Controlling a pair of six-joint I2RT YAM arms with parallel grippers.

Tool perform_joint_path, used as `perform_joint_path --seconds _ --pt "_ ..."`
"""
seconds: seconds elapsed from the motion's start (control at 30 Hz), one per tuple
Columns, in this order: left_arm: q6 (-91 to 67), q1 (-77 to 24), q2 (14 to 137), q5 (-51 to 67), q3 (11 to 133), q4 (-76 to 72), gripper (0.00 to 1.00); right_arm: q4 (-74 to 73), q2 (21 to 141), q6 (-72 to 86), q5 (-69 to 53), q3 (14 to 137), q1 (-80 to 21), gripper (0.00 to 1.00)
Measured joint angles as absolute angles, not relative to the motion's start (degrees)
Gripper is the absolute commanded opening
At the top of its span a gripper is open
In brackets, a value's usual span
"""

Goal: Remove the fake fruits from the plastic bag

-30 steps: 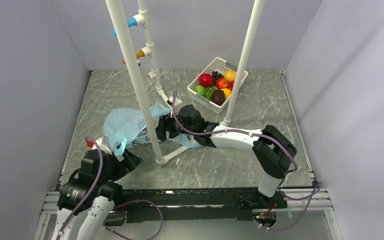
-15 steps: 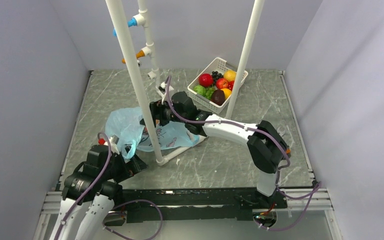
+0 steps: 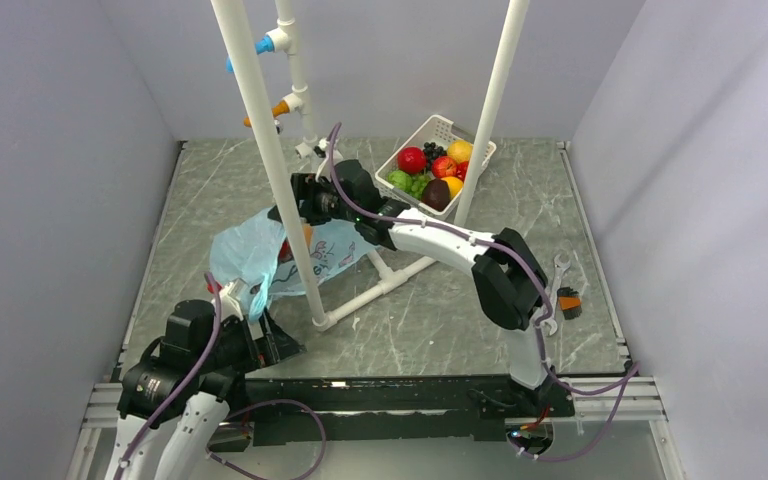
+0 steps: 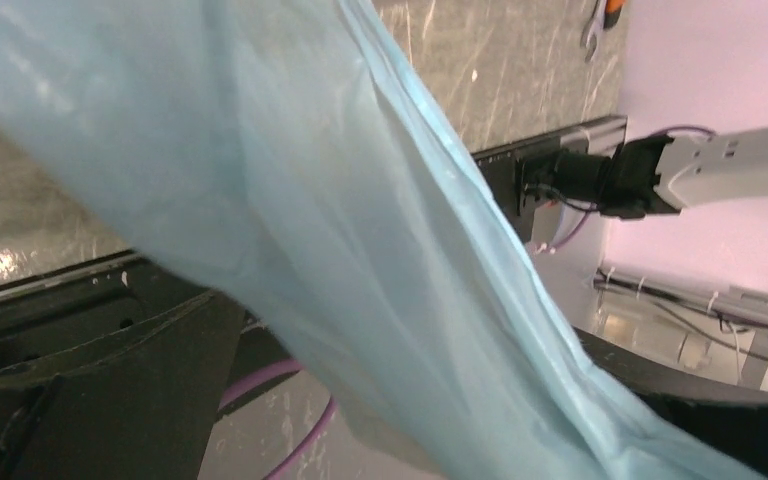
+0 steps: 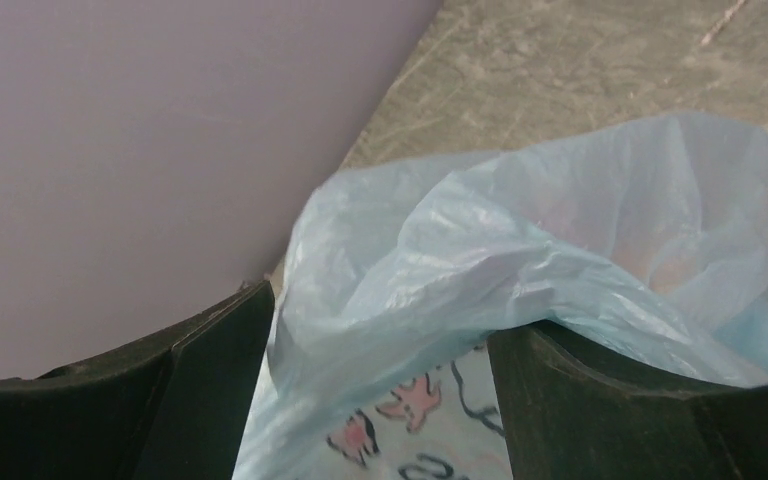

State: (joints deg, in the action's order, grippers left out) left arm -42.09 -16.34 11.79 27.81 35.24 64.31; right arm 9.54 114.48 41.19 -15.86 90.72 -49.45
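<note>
Top external view puts the thin, crinkly light-blue translucent plastic bag [image 3: 245, 255], with its white cartoon-printed panel, on the grey marbled tabletop [image 3: 410, 330], left of centre and partly hidden behind an upright of a white plastic pipe frame [image 3: 260, 120]. At the bag's far-right side an orange and a red glossy ball show. These are the fake fruits [image 3: 306, 236], so at least two sit in the bag, and neither claw holds one. The right claw [image 3: 288, 214] hovers at that end. Its wrist camera shows two dark fingers [image 5: 190, 400] spread wide, with bag film bulging between them and draped over one, not pinched, and a peach tint glowing behind the film. The left claw [image 3: 262, 315] is at the bag's near end, likewise spread wide, with a sheet of blue film running loose across the gap. At the far right a white slotted plastic basket [image 3: 438, 122] holds red, orange, green and dark fruit. Whether any of these came out of the bag cannot be told. As I judge it, the work on this bag is at an early stage, with the mouth being worked open and no fruit grasped. What is left is to reach in, take each ball and set it down outside the bag.
</note>
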Motion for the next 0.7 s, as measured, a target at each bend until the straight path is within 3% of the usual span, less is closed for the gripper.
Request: perform_joint_path --seconds 0.47,0.7 --pt "-37.0 -16.3 19.1 37.1 35.6 62.5 0.99 3.1 121.7 42.7 -10.2 102.6 -52.4 0.79" --pt "-37.0 -16.3 14.0 43.8 38.4 56.3 0.99 1.4 122.6 41.3 -5.9 102.3 -52.6 0.77"
